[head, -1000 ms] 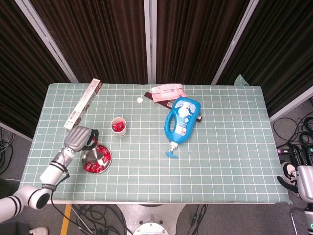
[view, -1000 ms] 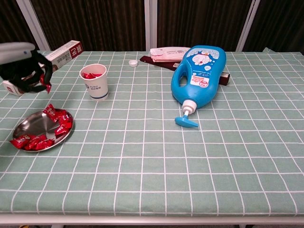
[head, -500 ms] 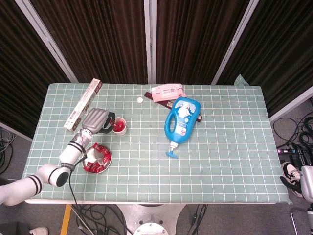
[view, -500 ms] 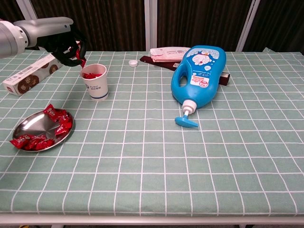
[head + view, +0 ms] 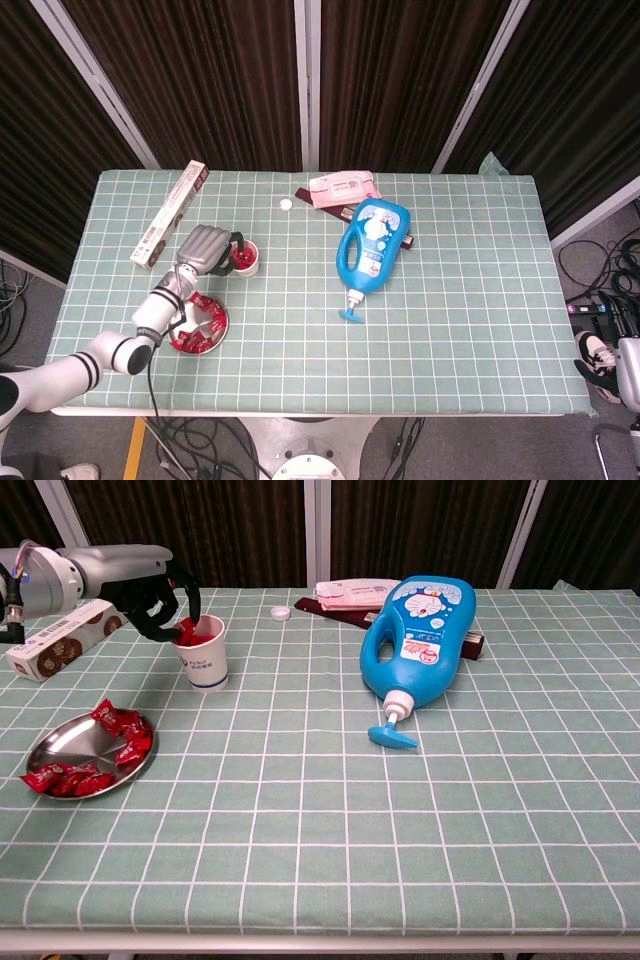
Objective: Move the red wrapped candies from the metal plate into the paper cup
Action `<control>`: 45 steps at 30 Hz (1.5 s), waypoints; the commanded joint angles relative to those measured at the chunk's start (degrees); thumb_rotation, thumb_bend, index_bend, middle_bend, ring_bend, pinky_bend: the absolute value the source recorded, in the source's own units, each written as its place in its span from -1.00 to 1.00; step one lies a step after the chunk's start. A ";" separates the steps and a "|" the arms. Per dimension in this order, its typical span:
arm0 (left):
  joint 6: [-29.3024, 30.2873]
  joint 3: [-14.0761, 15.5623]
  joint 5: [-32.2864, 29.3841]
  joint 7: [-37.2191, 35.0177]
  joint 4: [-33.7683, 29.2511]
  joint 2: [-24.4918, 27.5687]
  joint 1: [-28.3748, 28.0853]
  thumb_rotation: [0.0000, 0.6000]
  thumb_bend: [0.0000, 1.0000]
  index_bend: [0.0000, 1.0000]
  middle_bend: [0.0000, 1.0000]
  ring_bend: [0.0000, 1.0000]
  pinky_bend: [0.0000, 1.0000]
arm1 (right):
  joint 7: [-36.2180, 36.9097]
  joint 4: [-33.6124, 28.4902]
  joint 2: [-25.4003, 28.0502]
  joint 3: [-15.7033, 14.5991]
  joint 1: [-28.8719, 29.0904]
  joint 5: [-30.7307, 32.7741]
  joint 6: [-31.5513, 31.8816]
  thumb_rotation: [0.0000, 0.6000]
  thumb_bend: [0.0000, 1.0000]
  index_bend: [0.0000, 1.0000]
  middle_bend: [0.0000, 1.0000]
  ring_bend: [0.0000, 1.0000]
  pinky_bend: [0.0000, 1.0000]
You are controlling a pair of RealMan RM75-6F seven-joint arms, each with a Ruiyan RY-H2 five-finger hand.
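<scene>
Left hand (image 5: 165, 605): I see its fingers pinching a red candy (image 5: 186, 630) at the paper cup's (image 5: 203, 655) rim.
Metal plate (image 5: 62, 745): near the cup, toward me, candies (image 5: 122, 732) along its edge.
Blue bottle (image 5: 420, 635): well right of the cup.

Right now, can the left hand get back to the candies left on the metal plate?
Probably yes. The left hand is at the paper cup, the metal plate lies close beside it, and nothing stands between them.

The black fingers (image 5: 185, 592) of the left hand (image 5: 160, 600) cover part of the white paper cup's (image 5: 205, 658) rim; whether they pinch a candy is unclear.
</scene>
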 commanded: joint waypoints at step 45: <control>17.58 15.57 11.89 4.07 -16.15 8.94 22.10 1.00 -0.51 -0.11 0.65 0.84 1.00 | -1.87 -1.93 0.01 -0.22 1.41 -1.62 -0.89 1.00 -0.90 -1.00 -0.78 -0.88 -0.31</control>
